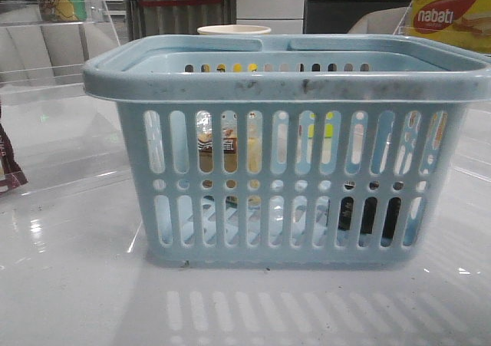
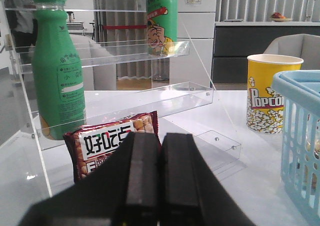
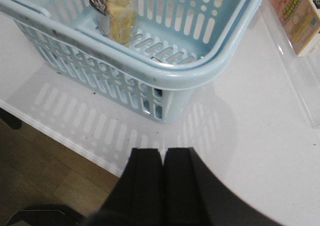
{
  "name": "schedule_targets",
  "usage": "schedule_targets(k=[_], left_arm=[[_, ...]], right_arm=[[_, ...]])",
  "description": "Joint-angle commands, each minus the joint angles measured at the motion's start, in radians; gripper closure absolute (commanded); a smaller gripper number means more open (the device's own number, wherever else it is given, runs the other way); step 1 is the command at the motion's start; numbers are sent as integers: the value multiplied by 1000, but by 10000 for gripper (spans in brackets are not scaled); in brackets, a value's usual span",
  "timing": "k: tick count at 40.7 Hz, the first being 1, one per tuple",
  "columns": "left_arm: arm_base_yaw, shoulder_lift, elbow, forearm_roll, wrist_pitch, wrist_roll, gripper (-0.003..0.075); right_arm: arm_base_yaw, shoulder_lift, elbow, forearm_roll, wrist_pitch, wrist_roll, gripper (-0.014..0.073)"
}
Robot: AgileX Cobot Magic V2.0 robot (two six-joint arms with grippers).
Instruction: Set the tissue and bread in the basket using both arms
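Observation:
The light blue basket stands mid-table. The bread in its clear wrapper shows through the left slots, inside the basket. The dark tissue pack lies on the basket floor at the right, seen through the lower slots. Neither gripper shows in the front view. My left gripper is shut and empty, left of the basket. My right gripper is shut and empty, above the table beside a corner of the basket. The bread stands inside; the rim hides the tissue there.
A maroon snack packet leans by a clear acrylic shelf holding green bottles. A popcorn cup stands behind the basket. A yellow nabati box is at the back right. A carton and the table edge are near.

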Motion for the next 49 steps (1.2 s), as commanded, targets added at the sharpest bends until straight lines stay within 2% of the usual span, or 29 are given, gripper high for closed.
schedule_targets(k=[1,7,19,27,34,49], left_arm=[[-8,-18,4,-3,-91,-1,627],[-8,-18,4,-3,-91,-1,627],[-8,-18,4,-3,-91,-1,627],[-8,-18,4,-3,-91,-1,627],[-8,-18,4,-3,-91,-1,627],[-8,-16,4,-3,-91,-1,627]], right_arm=[[-46,-48,36,-8,-66,-1,566],[-147,-184,171,-4,-144,-1,566],[-334,-468,437,3,-544,-1,566],[-401,-557,609,3,-689,-1,566],[-433,-563,722,8,-896,-1,566],[-433,-563,717,14,-934,-1,566]])
